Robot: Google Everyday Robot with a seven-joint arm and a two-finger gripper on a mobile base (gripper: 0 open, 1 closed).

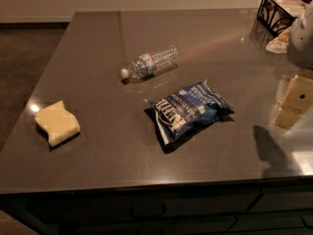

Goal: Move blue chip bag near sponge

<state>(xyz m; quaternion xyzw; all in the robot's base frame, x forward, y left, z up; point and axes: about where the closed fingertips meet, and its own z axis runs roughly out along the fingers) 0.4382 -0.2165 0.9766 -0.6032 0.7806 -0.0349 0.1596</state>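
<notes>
The blue chip bag (190, 111) lies flat in the middle of the dark grey table (98, 38), with white lettering facing up. The pale yellow sponge (57, 123) sits near the table's left front edge, well apart from the bag. My gripper (292, 105) hangs at the right edge of the view, above the table and to the right of the bag. Its tan fingers (299, 94) stand apart and hold nothing. It casts a shadow on the table below it.
A clear plastic water bottle (150, 62) lies on its side behind the bag. A black wire basket (276, 9) stands at the far right corner. The table's front edge runs along the bottom of the view.
</notes>
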